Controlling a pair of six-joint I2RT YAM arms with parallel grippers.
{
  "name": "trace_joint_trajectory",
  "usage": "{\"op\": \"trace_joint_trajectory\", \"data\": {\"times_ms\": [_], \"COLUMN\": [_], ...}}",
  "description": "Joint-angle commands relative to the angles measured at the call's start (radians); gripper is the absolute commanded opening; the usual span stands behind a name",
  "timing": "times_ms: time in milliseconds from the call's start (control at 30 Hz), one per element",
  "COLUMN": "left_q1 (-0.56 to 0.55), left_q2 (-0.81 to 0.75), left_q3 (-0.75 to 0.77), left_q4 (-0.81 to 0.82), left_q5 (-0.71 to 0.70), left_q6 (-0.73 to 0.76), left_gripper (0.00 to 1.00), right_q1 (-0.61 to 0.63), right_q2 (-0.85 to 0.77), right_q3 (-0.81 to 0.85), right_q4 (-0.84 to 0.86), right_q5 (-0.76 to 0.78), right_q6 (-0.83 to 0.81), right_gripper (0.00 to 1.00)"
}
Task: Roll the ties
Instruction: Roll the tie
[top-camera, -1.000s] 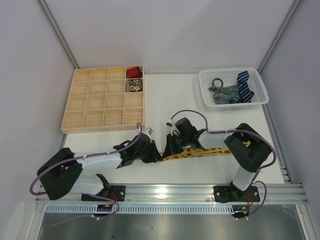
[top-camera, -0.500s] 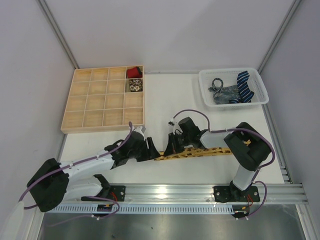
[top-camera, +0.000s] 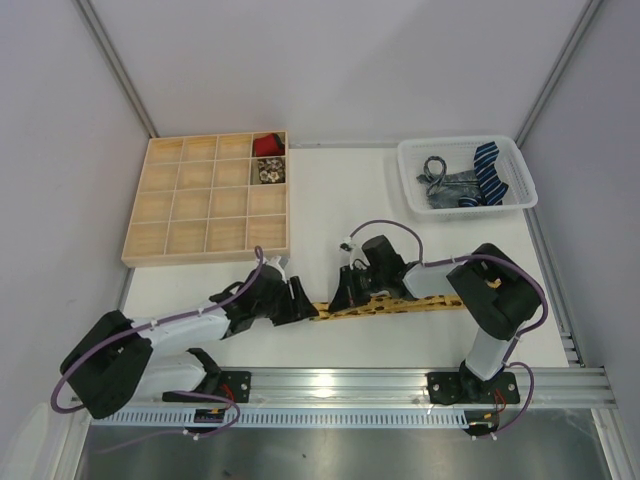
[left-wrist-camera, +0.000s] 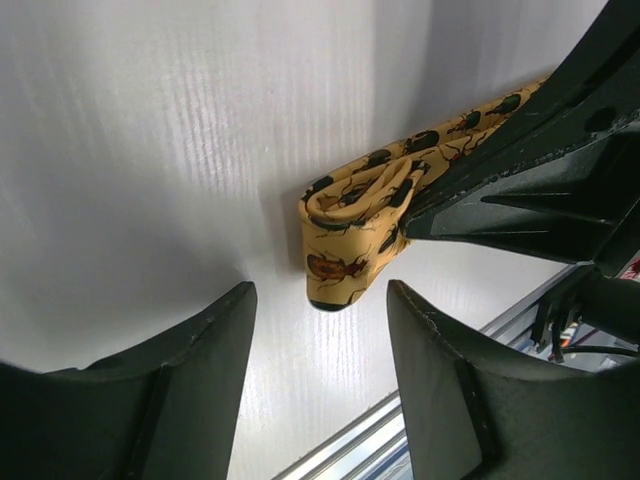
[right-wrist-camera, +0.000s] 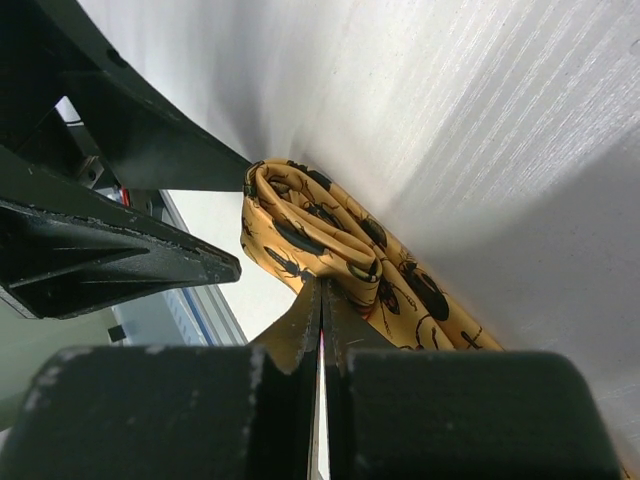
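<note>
A mustard-yellow tie with dark beetle spots (top-camera: 400, 305) lies along the table's near part, its left end rolled into a small coil (left-wrist-camera: 350, 235). My right gripper (top-camera: 345, 293) is shut on the tie at the coil (right-wrist-camera: 310, 235), fingertips (right-wrist-camera: 322, 290) pinching the fabric. My left gripper (top-camera: 302, 300) is open, its jaws either side of the coil's end without touching it (left-wrist-camera: 320, 295).
A wooden grid box (top-camera: 190, 205) stands at the back left, with a rolled red tie (top-camera: 267, 146) and a pale patterned one (top-camera: 268, 172) in its compartments. A white basket (top-camera: 460, 141) at the back right holds a navy striped tie (top-camera: 490, 168) and a grey one (top-camera: 440, 188).
My left arm has shifted, and its gripper has drawn slightly back to the left from the coil. My right gripper has stayed shut on the tie.
</note>
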Motion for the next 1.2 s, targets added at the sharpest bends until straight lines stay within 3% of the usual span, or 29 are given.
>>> {"op": "trace_joint_trajectory", "data": {"times_ms": [0,167,933,1033,1167], "left_q1": [0.020,0.031,0.028,0.027,0.027], "left_q2": [0.053,0.166,0.231,0.234,0.243], "left_q3": [-0.003,0.029,0.031,0.031,0.054], "left_q4": [0.065,0.076,0.128,0.131,0.119], "left_q5": [0.055,0.110,0.060,0.057,0.050], "left_q6": [-0.007,0.000,-0.010,-0.011,-0.005], "left_gripper": [0.61,0.59,0.53,0.48,0.31], "right_q1": [-0.015,-0.028,-0.038,-0.038,-0.038], "right_q2": [0.047,0.044,0.054,0.057,0.056], "right_q3": [-0.048,-0.050,-0.053,-0.047,-0.041], "right_q4": [-0.085,-0.088,-0.058,-0.059,-0.064], "right_q5": [0.112,0.108,0.096,0.096,0.096], "right_q6": [-0.059,-0.062,-0.043,-0.044,-0.043], "right_gripper": [0.00,0.00,0.00,0.00,0.00]}}
